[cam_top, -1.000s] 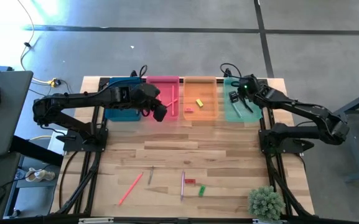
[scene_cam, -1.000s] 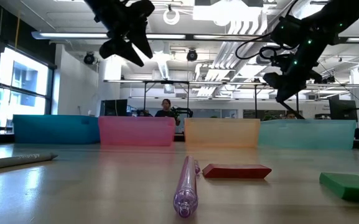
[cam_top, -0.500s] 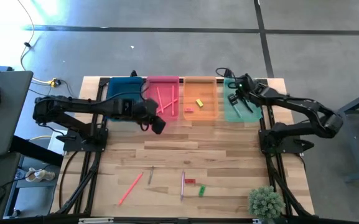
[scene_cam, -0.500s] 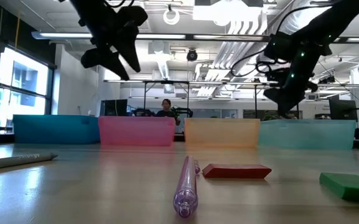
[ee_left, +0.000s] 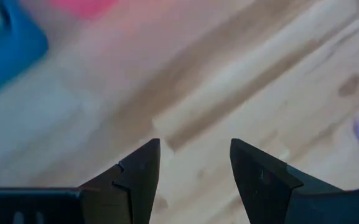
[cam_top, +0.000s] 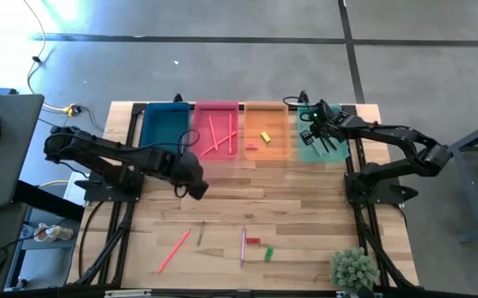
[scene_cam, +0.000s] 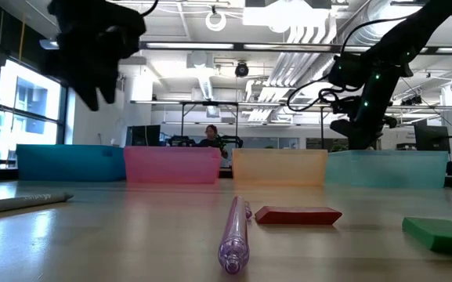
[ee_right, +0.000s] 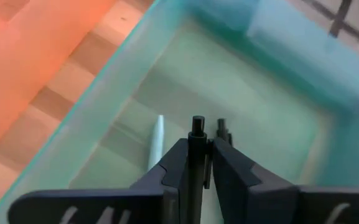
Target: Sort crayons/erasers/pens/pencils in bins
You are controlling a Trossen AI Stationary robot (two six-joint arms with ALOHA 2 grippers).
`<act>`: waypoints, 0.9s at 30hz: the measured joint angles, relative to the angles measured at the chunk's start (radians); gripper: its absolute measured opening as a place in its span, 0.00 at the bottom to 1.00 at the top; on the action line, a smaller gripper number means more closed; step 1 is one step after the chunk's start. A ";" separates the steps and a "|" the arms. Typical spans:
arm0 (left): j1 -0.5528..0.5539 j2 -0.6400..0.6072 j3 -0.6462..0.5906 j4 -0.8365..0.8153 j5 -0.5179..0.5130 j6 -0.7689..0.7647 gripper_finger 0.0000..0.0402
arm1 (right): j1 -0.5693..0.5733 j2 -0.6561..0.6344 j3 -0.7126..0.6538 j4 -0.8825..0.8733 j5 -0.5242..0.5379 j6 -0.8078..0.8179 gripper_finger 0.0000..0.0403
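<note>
My right gripper (cam_top: pixel 311 132) is over the mint-green bin (cam_top: pixel 331 152) at the far right and is shut on a black pen (ee_right: pixel 197 134). Another black pen (ee_right: pixel 222 129) and a pale stick (ee_right: pixel 156 146) lie on that bin's floor. My left gripper (cam_top: pixel 195 189) is open and empty above the bare table in front of the pink-red bin (cam_top: pixel 217 147); its own view (ee_left: pixel 195 165) shows only wood between the fingers. Pink pencils (cam_top: pixel 216 134) lie in the pink-red bin. A yellow eraser (cam_top: pixel 265 136) lies in the orange bin (cam_top: pixel 267 154). The teal-blue bin (cam_top: pixel 164 124) stands at the left of the row. My right gripper pinches the black pen between its two fingers. The pen runs along the fingers, and its end (ee_right: pixel 197 123) sticks out past the fingertips into the mint-green bin. The fingers slant down into the bin from the right. Whether the pen touches the bin floor I cannot tell.
Near the table's front edge lie a pink pencil (cam_top: pixel 173 251), a thin dark stick (cam_top: pixel 200 233), a purple pen (cam_top: pixel 243 245), a red eraser (cam_top: pixel 253 242) and a green eraser (cam_top: pixel 268 253). A small plant (cam_top: pixel 353 269) stands at the near right corner.
My left gripper has left the pink-red bin, going toward the table's near edge, a little to the left and down. My right gripper, still shut on the black pen, has gone down into the mint-green bin and slightly to the left.
</note>
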 joint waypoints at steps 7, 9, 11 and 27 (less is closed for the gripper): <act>-0.153 0.000 0.000 -0.029 0.070 -0.216 0.45 | -0.001 0.000 0.002 -0.020 -0.030 0.015 0.20; -0.201 0.000 0.000 -0.030 0.076 -0.276 0.45 | -0.002 0.000 0.002 -0.021 -0.031 0.017 0.24; -0.248 0.000 0.000 -0.038 0.081 -0.338 0.45 | -0.002 0.000 0.002 -0.021 -0.031 0.026 0.27; -0.539 0.056 0.000 -0.020 0.102 -0.793 0.45 | -0.002 -0.001 0.132 -0.062 -0.030 0.042 0.37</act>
